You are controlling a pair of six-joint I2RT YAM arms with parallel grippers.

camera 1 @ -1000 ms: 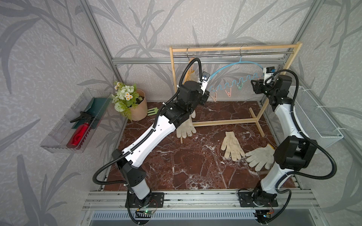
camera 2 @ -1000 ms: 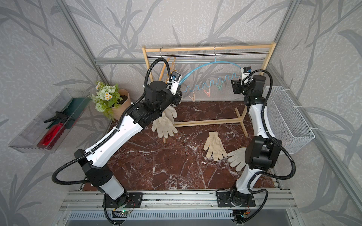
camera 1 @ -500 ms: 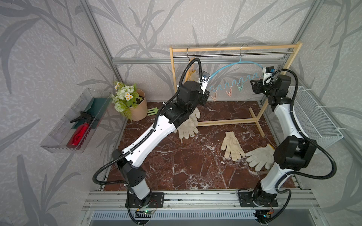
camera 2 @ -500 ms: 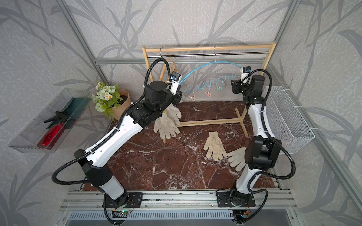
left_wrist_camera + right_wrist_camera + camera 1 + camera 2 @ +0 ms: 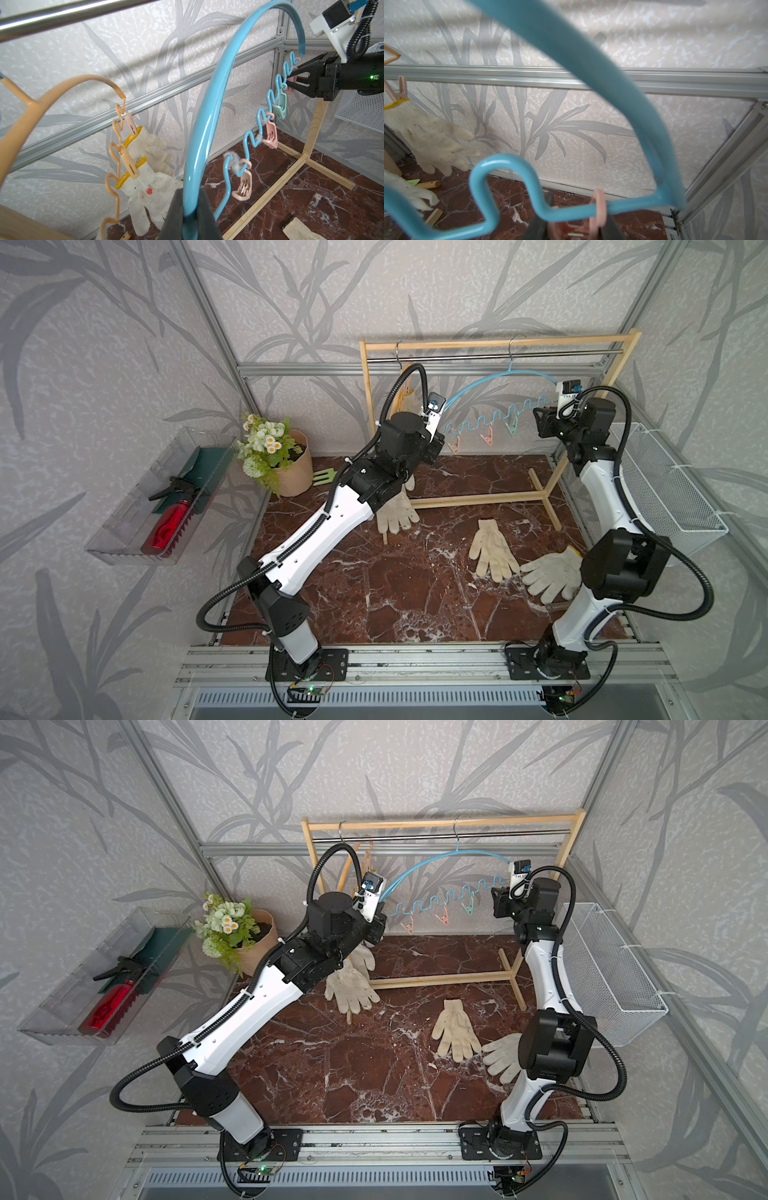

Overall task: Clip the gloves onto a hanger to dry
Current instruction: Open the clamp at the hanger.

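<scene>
A blue hanger (image 5: 478, 383) (image 5: 207, 124) hangs from the rack's rail with several clips on its wavy lower bar. My left gripper (image 5: 190, 199) is shut on the hanger's left arm. At the hanger's right end, my right gripper (image 5: 287, 80) (image 5: 576, 226) is closing on a pink clip (image 5: 598, 207). Two gloves (image 5: 145, 145) (image 5: 145, 193), off-white with yellow cuffs, hang clipped to a beige hanger (image 5: 62, 87) at the rail's left end. In both top views these gloves (image 5: 395, 510) (image 5: 351, 990) show under my left arm. Two more gloves (image 5: 492, 549) (image 5: 552, 574) lie flat on the marble floor near my right arm's base.
The wooden rack (image 5: 498, 342) stands at the back, its feet on the floor. A flower pot (image 5: 291, 464) sits at the back left. A clear tray (image 5: 124, 539) with a red spray bottle (image 5: 166, 526) hangs on the left wall, a wire basket (image 5: 665, 489) on the right.
My right gripper's jaws have closed in on the pink clip. The clipped gloves have swung slightly. Both arms stay almost where they were.
</scene>
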